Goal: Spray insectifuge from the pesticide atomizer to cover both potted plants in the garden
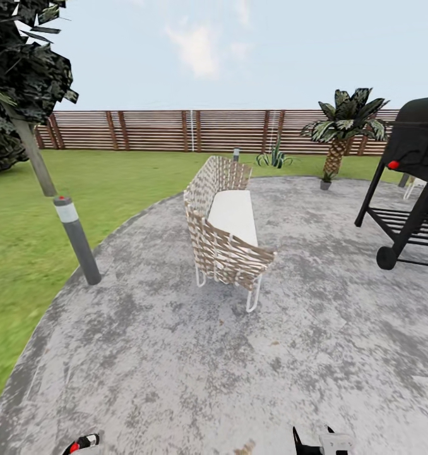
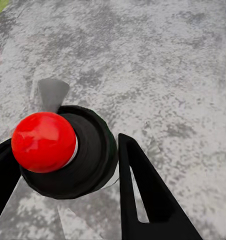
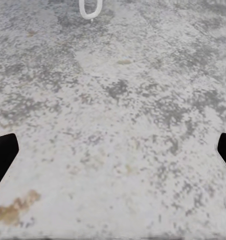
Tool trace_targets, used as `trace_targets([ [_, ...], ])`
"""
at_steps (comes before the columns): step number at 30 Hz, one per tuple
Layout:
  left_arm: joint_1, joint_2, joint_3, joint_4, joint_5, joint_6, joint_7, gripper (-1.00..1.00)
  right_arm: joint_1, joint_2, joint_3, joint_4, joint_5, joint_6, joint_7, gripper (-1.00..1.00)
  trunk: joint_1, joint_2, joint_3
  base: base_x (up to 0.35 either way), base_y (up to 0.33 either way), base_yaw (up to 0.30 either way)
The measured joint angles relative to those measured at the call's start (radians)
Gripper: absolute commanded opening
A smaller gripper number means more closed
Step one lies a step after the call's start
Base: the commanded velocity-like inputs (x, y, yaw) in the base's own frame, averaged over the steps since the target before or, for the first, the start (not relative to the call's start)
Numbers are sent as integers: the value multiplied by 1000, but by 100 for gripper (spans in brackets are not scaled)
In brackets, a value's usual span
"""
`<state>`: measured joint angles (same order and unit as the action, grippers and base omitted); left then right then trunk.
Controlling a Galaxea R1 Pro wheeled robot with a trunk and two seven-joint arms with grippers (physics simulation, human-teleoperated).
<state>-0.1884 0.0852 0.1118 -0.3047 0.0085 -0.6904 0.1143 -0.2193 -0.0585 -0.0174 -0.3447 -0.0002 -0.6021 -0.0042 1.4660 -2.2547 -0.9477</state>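
Observation:
My left gripper [image 2: 60, 147] is shut on the pesticide atomizer [image 2: 88, 155], a dark bottle seen from its top, with a red cap and a small grey nozzle. Its red and white tip [image 1: 84, 441] shows at the head view's lower edge. My right gripper [image 3: 113, 150] hangs open over the stone patio, its black fingers [image 1: 321, 442] far apart. Two small plants stand far off: an aloe-like rosette [image 1: 275, 157] in the lawn by the fence, and a tiny one in a grey pot [image 1: 326, 181] at the palm's foot.
A woven bench [image 1: 226, 227] with a white cushion stands mid-patio ahead. A black grill [image 1: 413, 183] is at the right, a grey lamp post [image 1: 75, 234] at the patio's left edge. Palm [image 1: 343, 126], slat fence [image 1: 189, 129] and lawn [image 1: 24, 240] lie beyond.

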Motion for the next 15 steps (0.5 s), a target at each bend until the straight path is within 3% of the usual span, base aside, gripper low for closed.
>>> trace_targets([
  [15, 0, -2, -6, 0, -2, 0, -3, -100, 0, 0, 0, 0, 0, 0, 0, 100, 0, 0, 0, 4, -15, -300],
])
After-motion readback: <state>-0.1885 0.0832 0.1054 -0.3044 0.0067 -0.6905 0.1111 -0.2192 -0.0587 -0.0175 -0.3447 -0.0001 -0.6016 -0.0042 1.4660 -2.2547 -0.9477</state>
